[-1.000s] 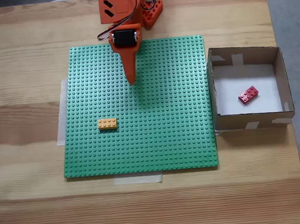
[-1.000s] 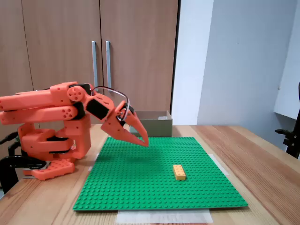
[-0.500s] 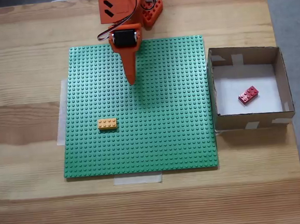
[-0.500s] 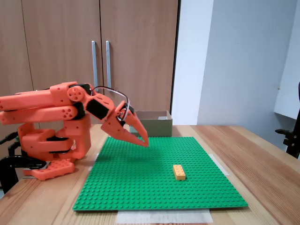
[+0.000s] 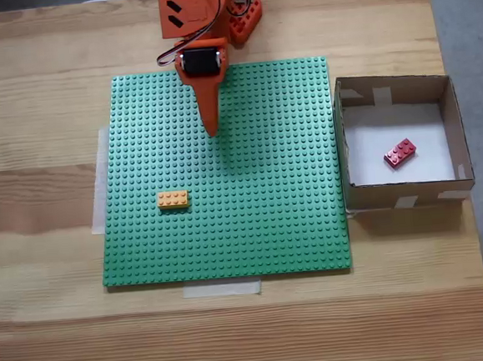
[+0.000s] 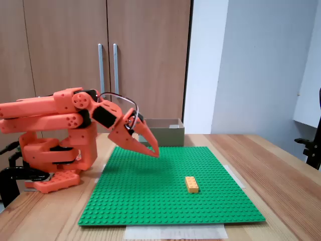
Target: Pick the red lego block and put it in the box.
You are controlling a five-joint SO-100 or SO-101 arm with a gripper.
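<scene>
a: where is the red lego block (image 5: 399, 153) now?
b: it lies on the white floor of the box (image 5: 344, 151), a little right of the middle, at the right side of the green baseplate (image 5: 254, 230) in the top-down fixed view. so the putting looks done to me

a: and the pincer (image 5: 212, 131)?
b: its two fingers are pressed together to one point and it has nothing in it. it hangs just above the far part of the baseplate, well apart from the box

a: what is good to do in this step?
b: i think only to rest the arm folded near its base (image 6: 55, 150), keep the pincer off the studs, and stay far from the orange-yellow brick (image 5: 173, 200), which should not be touched
</scene>
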